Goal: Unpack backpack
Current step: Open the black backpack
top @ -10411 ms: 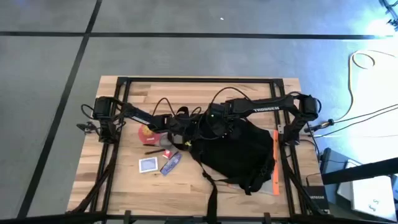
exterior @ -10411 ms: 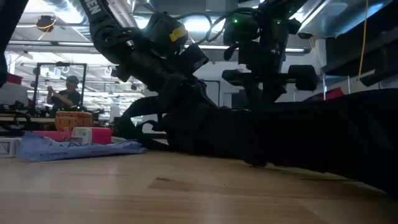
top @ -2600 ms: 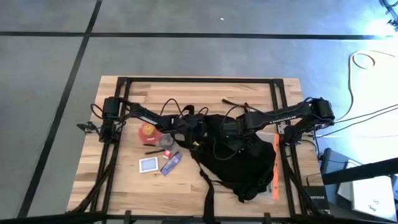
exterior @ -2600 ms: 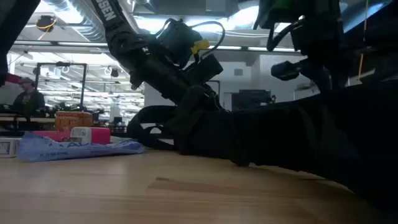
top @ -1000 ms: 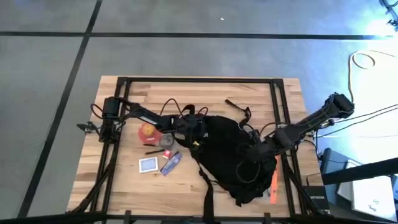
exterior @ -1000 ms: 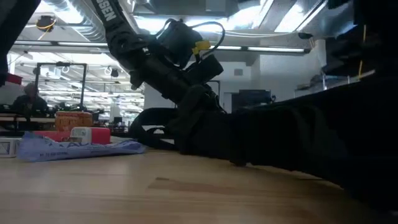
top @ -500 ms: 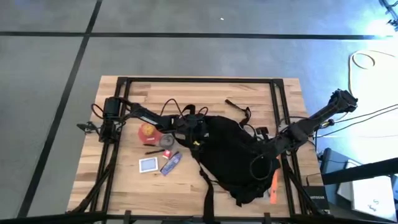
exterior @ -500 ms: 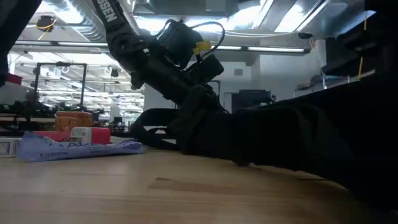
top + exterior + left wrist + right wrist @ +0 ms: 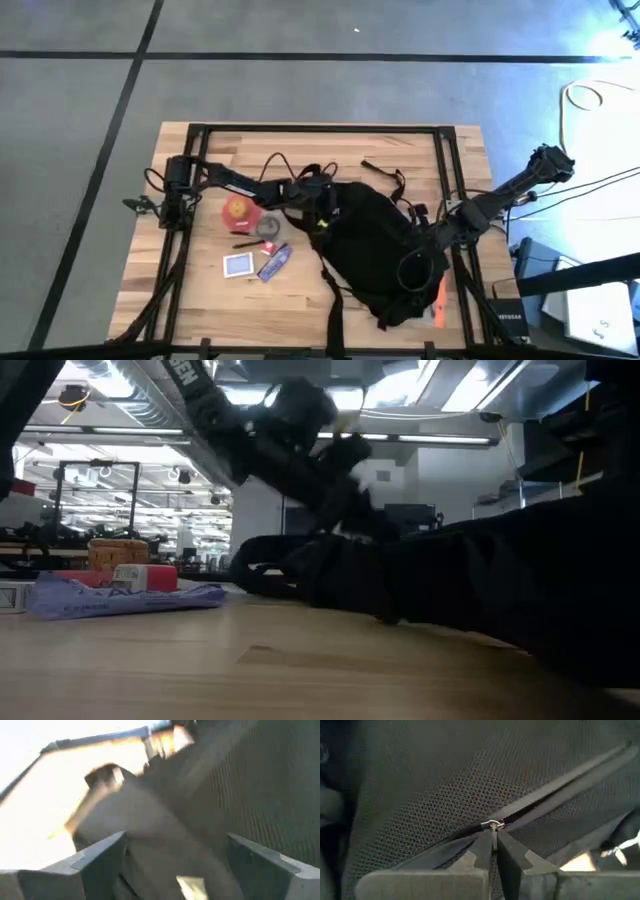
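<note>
Now the right gripper (image 9: pixel 493 851) is pinching its jaws together on the zipper pull (image 9: pixel 492 825) of the backpack (image 9: pixel 375 250), lying toward the tabletop's right edge, while the left gripper (image 9: pixel 318 205), jaws apart, is hovering over the bag's left end.

- From above, you get even, soft light on the pale wooden table (image 9: pixel 200 290), with a blue-white glare at the far right edge
- At table height, bright ceiling strips backlight the large black fabric backpack (image 9: pixel 500 590) into a silhouette
- Your left wrist picture is motion-smeared and overexposed; the right wrist's is sharp on the mesh
</note>
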Available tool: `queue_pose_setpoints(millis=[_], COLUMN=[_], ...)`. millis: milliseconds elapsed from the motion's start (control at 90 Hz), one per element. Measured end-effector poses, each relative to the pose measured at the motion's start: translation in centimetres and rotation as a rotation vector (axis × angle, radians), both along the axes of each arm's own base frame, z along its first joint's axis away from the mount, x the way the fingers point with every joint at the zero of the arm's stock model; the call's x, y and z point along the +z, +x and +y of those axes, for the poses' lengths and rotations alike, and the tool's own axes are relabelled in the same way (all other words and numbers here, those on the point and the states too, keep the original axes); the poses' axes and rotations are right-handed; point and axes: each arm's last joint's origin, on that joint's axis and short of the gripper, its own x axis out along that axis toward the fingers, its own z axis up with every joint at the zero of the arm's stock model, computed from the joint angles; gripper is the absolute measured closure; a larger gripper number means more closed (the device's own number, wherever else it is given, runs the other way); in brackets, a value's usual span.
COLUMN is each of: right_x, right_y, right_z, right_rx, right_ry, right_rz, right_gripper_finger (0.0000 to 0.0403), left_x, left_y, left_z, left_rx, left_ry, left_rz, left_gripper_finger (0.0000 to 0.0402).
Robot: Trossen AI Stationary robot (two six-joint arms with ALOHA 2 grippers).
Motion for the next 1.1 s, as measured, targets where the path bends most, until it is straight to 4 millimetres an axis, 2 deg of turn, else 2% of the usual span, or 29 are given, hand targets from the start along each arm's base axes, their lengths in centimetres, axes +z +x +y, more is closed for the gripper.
queue_pose_setpoints(millis=[56, 156, 256, 356, 478, 622, 767, 989, 1100], right_x=[0.0, 0.0, -0.1, -0.2, -0.5, -0.7, -0.6, 0.1, -0.2], right_y=[0.6, 1.9, 2.8, 3.5, 4.4, 5.6, 6.7, 8.6, 9.4], right_z=[0.4, 0.9, 0.6, -0.1, -1.0, -2.3, -3.3, -4.4, -4.9], right_rx=[0.028, 0.095, 0.111, 0.125, 0.127, 0.123, 0.184, 0.405, 0.542], right_ry=[0.002, -0.039, -0.084, -0.122, -0.151, -0.18, -0.218, -0.304, -0.308], right_rz=[-0.043, -0.133, -0.16, -0.146, -0.118, -0.086, -0.067, -0.053, -0.011], right_gripper_finger=[0.0403, 0.0403, 0.0403, 0.0403, 0.0403, 0.0403, 0.0403, 0.0403, 0.0403], left_x=[1.2, 2.1, 2.8, 3.6, 3.6, 3.7, 3.4, 2.6, 2.5], left_y=[0.3, 0.8, 1.2, 1.5, 1.6, 1.7, 1.6, 1.7, 1.7], left_z=[0.1, 0.2, 0.1, -0.3, -1.8, -3.3, -4.0, -2.8, -2.1], left_rx=[0.002, -0.001, -0.027, -0.14, -0.279, -0.33, -0.368, -0.279, -0.211], left_ry=[0.003, 0.003, -0.007, -0.055, -0.039, 0.056, 0.094, 0.07, 0.008], left_rz=[-0.034, -0.048, -0.057, -0.074, -0.061, -0.069, -0.046, 0.001, 0.009], left_gripper_finger=[0.008, 0.008, 0.008, 0.008, 0.008, 0.008, 0.008, 0.008, 0.008])
